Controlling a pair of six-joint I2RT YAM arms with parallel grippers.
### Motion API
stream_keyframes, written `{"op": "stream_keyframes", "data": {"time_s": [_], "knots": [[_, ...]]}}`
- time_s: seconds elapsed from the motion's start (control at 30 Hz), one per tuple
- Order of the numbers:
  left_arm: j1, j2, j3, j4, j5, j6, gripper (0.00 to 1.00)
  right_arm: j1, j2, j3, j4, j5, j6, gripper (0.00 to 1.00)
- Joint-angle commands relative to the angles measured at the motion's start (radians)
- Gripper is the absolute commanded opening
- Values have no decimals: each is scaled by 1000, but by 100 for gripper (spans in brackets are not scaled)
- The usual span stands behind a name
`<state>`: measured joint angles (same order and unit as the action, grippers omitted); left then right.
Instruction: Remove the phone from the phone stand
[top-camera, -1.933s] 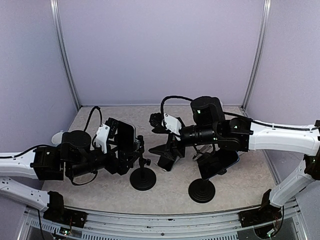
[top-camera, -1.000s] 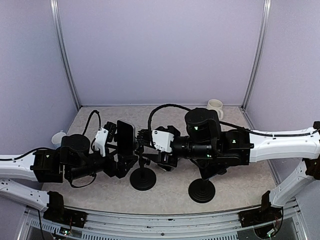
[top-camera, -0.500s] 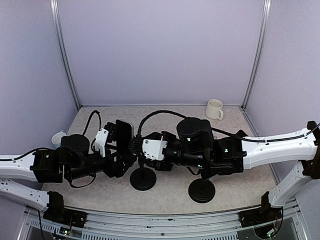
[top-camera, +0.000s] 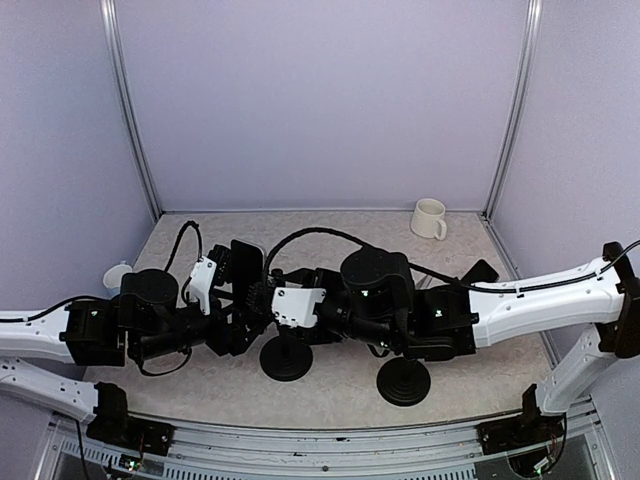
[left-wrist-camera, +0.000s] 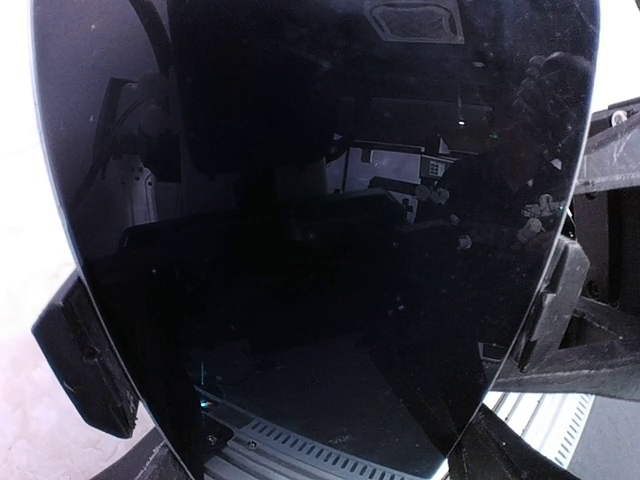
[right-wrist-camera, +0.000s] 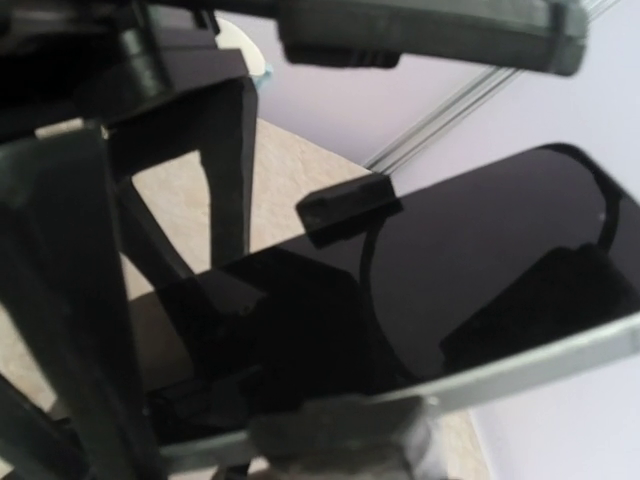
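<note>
Phone (left-wrist-camera: 320, 200) glass fills the left wrist view, upright, with the left gripper (left-wrist-camera: 320, 335) pinching it: one finger (left-wrist-camera: 85, 365) presses its 9 o'clock edge, the other its 3 o'clock edge. Only the top view shows the phone stand (top-camera: 286, 358), its round base on the table at 5 o'clock from the phone, and the right gripper (top-camera: 262, 296) just beside the phone at 4 o'clock. The right wrist view also shows a left finger (right-wrist-camera: 345, 208) lapping the screen's edge. The right fingers (right-wrist-camera: 430, 35) frame phone and left finger, but whether they press cannot be told. A mug (top-camera: 429, 218) stands well apart at 2 to 3 o'clock.
</note>
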<state>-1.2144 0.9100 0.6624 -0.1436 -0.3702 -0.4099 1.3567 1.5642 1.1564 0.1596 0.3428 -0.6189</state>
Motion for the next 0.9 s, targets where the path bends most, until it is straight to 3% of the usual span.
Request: {"op": "stream_keyframes", "data": {"time_s": [0.0, 0.63, 0.87], "knots": [[-8, 0, -6, 19, 16, 2, 58, 21, 25, 22, 48, 62, -36, 48], [-7, 27, 12, 14, 15, 9, 53, 39, 35, 42, 106, 123, -121, 47], [-6, 34, 17, 16, 18, 4, 52, 47, 31, 41, 116, 120, -152, 40]]}}
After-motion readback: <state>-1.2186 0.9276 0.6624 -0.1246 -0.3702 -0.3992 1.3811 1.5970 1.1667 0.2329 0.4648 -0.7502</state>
